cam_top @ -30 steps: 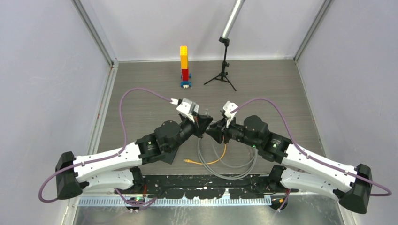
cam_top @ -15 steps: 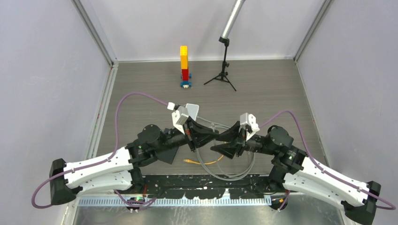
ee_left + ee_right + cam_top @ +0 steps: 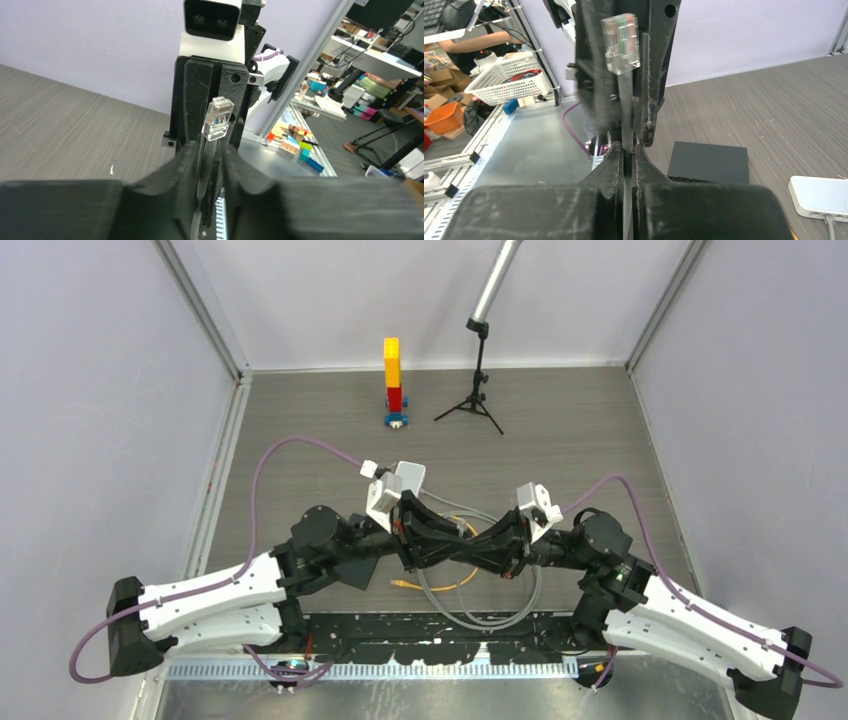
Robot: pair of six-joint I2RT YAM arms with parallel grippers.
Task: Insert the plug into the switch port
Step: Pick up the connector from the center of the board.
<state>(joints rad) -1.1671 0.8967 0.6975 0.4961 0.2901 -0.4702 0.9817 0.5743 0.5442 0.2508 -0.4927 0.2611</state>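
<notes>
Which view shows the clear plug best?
Right wrist: the plug sits large and sharp, coloured wires visible, its cable pinched in the right end effector. Left wrist shows it smaller, also clear. Top external loses it where the arms meet.

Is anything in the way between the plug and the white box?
Yes. The plug is held by its cable in the right gripper, and the left gripper seems to lie between it and the white box.
</notes>
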